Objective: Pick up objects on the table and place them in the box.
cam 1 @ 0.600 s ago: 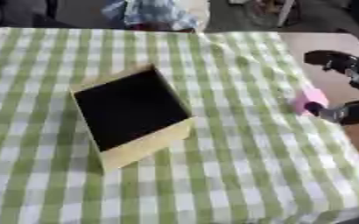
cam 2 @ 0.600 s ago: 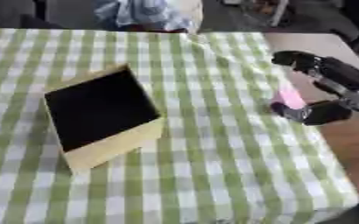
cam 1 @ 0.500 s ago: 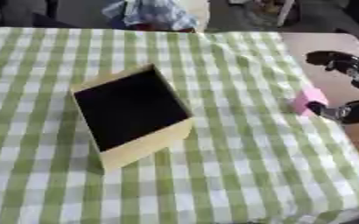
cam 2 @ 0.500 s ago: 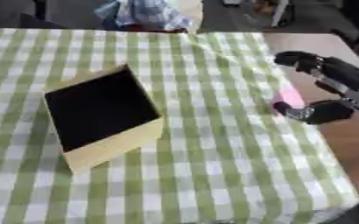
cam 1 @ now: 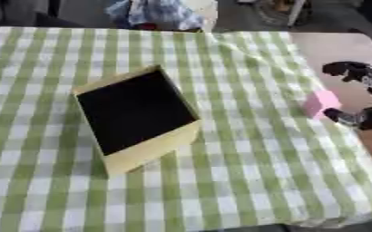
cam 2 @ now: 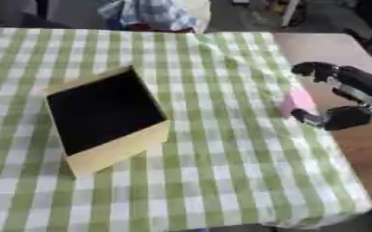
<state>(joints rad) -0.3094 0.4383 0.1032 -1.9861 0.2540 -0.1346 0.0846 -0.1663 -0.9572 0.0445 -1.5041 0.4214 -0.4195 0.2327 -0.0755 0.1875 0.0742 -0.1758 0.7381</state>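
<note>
Green-checked cloth [cam 1: 245, 172] over my table, open yellow box [cam 1: 134, 118] unmoved left of centre, my right hand [cam 2: 349, 97] still spread at the right edge, fingers and thumb bracketing, barely closer to, the pink block [cam 1: 321, 103] on the cloth.

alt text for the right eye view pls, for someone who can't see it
The robot's black right hand reaches in from the right, fingers and thumb spread on either side of a small pink block at the right edge of a green-and-white checked tablecloth. An open yellow cardboard box with a dark inside sits at left centre, apart from the block. The left hand is not visible.
</note>
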